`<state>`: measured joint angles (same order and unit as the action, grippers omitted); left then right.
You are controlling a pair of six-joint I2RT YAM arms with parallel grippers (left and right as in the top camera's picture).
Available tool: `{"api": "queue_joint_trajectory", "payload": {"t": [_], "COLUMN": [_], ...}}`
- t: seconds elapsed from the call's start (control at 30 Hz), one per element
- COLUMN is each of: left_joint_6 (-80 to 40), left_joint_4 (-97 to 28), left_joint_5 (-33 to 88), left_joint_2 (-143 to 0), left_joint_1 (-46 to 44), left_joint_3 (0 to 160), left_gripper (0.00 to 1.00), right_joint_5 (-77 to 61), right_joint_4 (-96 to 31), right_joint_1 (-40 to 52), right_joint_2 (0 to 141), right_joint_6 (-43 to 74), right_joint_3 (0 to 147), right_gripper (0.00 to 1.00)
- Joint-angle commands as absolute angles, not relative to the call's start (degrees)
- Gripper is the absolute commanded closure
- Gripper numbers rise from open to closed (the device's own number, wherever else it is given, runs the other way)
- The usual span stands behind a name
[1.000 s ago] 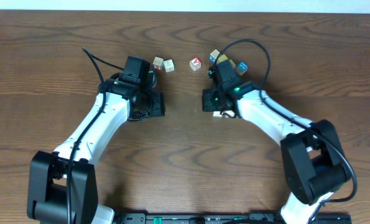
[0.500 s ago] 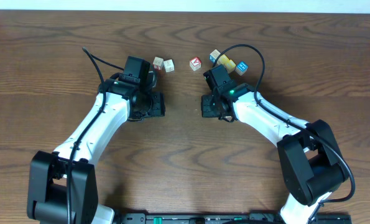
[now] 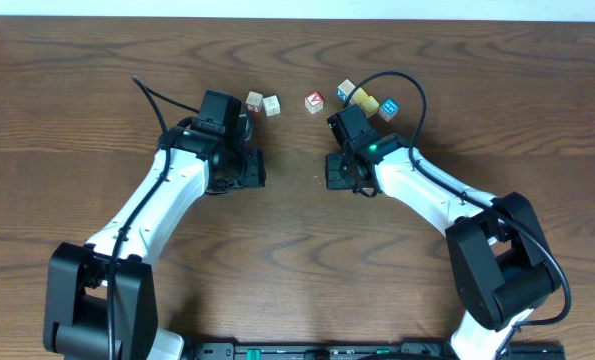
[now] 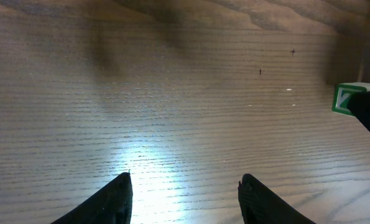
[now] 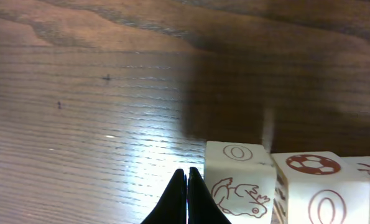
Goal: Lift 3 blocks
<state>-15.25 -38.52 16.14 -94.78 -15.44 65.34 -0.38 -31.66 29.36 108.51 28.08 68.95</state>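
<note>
Right gripper (image 5: 186, 190) pinched closed on nothing. Three white blocks (image 5: 312, 186) sit in a row on the table (image 5: 79, 124), just right of its tips, the last one cut off. The overhead view hides them under that arm. Left gripper (image 4: 188, 199) is open over wood. Coloured cubes (image 3: 315, 101) lie farther back.

Robotics lab bench, by look of it. Left arm (image 3: 152, 195) and right arm (image 3: 427, 190), white with black joints, stand side by side at near edge of wood-grain table (image 3: 77, 60). Loose black cable (image 3: 420, 100) loops off right arm. Black rail (image 3: 357, 350) with green parts runs along near edge. Coloured toy cubes (image 3: 388, 108) lie toward far side.
</note>
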Motion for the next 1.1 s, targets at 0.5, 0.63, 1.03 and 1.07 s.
{"api": "queue_joint_trajectory", "payload": {"t": [0.5, 0.63, 1.03, 1.07], "left_joint_6": [-15.4, -15.4, -28.5, -28.7], "left_joint_4": [-38.4, -37.6, -25.6, -24.3], "left_joint_5": [19.1, 23.2, 24.9, 25.6], "left_joint_2": [-95.2, -95.2, -100.4, -101.4], "left_joint_1": [-15.5, -15.5, -20.6, -21.3], "left_joint_3": [65.9, 65.9, 65.9, 65.9], "left_gripper": [0.49, 0.63, 0.72, 0.72], "right_joint_5": [-0.4, -3.5, -14.3, -16.7], "right_joint_4": [-37.6, -44.7, -63.0, -62.2], "right_joint_1": [27.6, 22.6, 3.1, 1.9], "right_joint_2": [107.4, 106.1, 106.1, 106.1], "right_joint_6": [28.7, 25.1, 8.6, 7.4], "right_joint_3": [76.3, 81.8, 81.4, 80.1], "right_gripper": [0.99, 0.99, 0.99, 0.99]}}
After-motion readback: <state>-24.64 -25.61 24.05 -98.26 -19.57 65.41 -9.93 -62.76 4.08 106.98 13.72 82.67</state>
